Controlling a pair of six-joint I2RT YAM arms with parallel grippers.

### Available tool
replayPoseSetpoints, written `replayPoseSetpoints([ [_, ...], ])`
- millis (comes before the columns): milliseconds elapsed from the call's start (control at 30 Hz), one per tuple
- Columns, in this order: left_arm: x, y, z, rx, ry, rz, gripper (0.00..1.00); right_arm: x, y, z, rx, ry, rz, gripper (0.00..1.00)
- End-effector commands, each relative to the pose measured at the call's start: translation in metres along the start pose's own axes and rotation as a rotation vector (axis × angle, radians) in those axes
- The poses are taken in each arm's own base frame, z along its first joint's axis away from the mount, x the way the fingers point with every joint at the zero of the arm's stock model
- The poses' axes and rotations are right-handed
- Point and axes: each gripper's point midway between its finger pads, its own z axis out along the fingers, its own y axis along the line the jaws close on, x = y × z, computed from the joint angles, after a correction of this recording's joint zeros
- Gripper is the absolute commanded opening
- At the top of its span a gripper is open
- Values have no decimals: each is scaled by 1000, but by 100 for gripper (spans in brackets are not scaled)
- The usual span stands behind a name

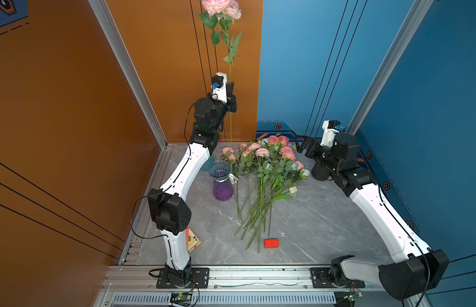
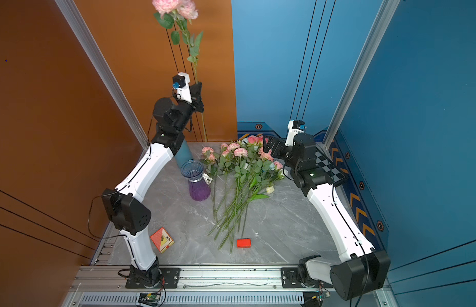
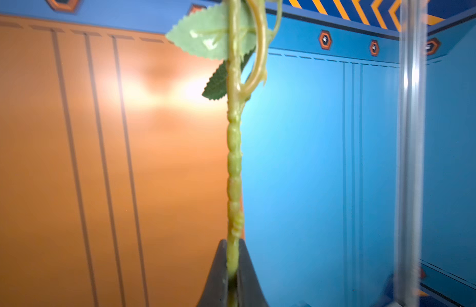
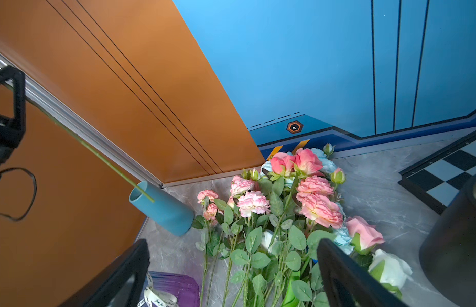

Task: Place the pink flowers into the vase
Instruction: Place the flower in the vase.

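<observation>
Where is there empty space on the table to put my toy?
Bare marble lies between the flower pile and the right arm, past the red block. It is crowded at the back, where the blooms meet the vase.

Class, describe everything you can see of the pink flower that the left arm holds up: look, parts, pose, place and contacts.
The held pink flower is artificial, with ruffled pale pink heads at the top and a long, knobbly green stem that looks like plastic, with serrated leaves on side shoots. It stands nearly upright, high above the table, in front of the orange wall. The left tool is shut on the stem about midway; the lower stem hangs free below it. Nothing else touches it.
</observation>
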Motion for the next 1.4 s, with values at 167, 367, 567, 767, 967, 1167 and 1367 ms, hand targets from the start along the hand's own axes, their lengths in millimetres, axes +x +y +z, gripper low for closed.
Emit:
replayPoseSetpoints([
  [167, -21, 66, 3, -169, -173, 123, 0, 40, 18, 8, -51, 124, -42, 100],
  [367, -13, 113, -9, -271, -172, 126, 0, 58, 32, 20, -75, 179, -58, 100],
  [567, -10, 141, -26, -307, -163, 105, 0, 73, 40, 32, -82, 220, -78, 100],
  [767, 17, 145, -36, -314, -117, 100, 0, 85, 47, 44, -92, 252, -82, 100],
  [967, 46, 147, -44, -317, -67, 75, 0, 92, 48, 49, -93, 271, -90, 100],
  [1167, 91, 148, -54, -327, 5, 58, 0, 104, 49, 55, -99, 301, -87, 100],
  [1367, 122, 149, -61, -330, 62, 62, 0, 113, 50, 58, -103, 322, -88, 100],
])
